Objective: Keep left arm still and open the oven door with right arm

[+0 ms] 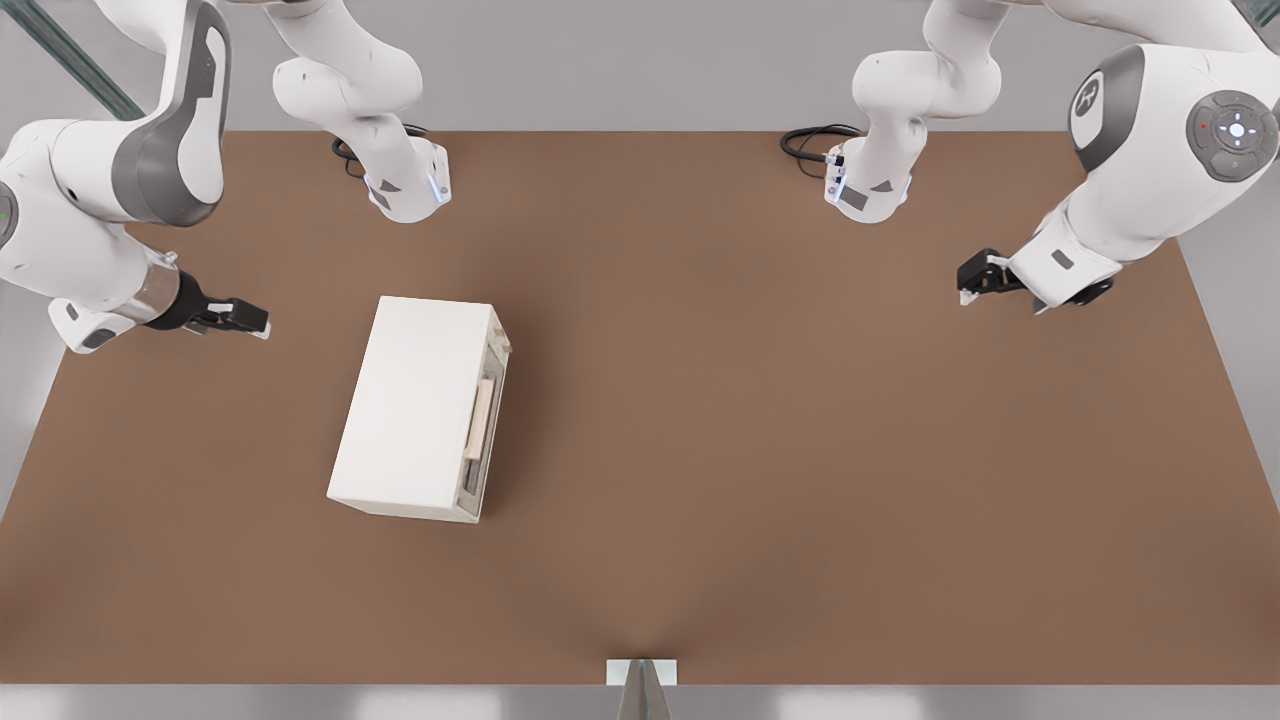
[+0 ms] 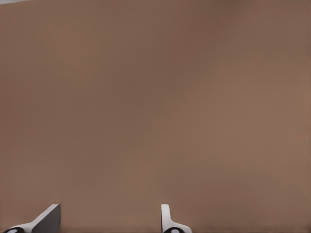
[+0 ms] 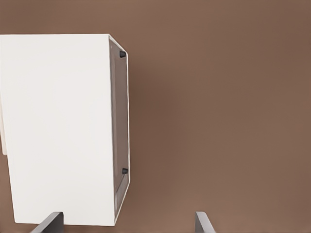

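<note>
Nearest to the front camera, a small grey post (image 1: 641, 682) stands at the edge of the brown table (image 1: 800, 450). Further in, toward the front view's left, the oven (image 1: 415, 405) stands on the table as a cream box, turned a little. Its door (image 1: 490, 440) is on the narrow face that looks to the front view's right. The door is closed flat against the box, and its pale handle (image 1: 481, 418) runs along it. A small knob (image 1: 503, 343) sticks out at the far end of that face.

Beyond the oven's far corner, on the front view's left, the gripper (image 1: 250, 320) hangs above bare table, near the oven and not touching it. The box itself stands between the gripper and the door. In the right wrist view the two fingers (image 3: 51, 222) are spread wide with nothing between them, and the oven (image 3: 58, 126) takes up only the left part of the view.

Farthest, a black cable (image 1: 815, 140) lies coiled by an arm base at the table's back edge.
</note>
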